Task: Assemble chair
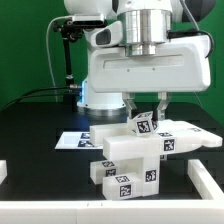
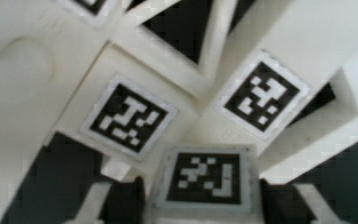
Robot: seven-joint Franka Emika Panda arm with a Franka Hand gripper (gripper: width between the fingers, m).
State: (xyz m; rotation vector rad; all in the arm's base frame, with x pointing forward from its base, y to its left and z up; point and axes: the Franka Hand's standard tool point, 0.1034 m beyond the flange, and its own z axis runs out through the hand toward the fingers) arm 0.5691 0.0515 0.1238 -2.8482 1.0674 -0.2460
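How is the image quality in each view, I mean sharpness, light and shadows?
Exterior view: evenly lit, fairly sharp; the white chair parts stand out on the black table. Wrist view: very close and soft, tag edges blurred, white surfaces washed out, dark gaps without detail.

Plain white chair parts (image 1: 128,158) carry black-and-white square tags (image 1: 146,123). Black table (image 1: 30,150). At 9 o'clock, marker board (image 1: 70,141): white, black-printed.

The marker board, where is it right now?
In the exterior view the marker board lies flat on the black table, on the exterior view's left of the chair parts under the gripper.
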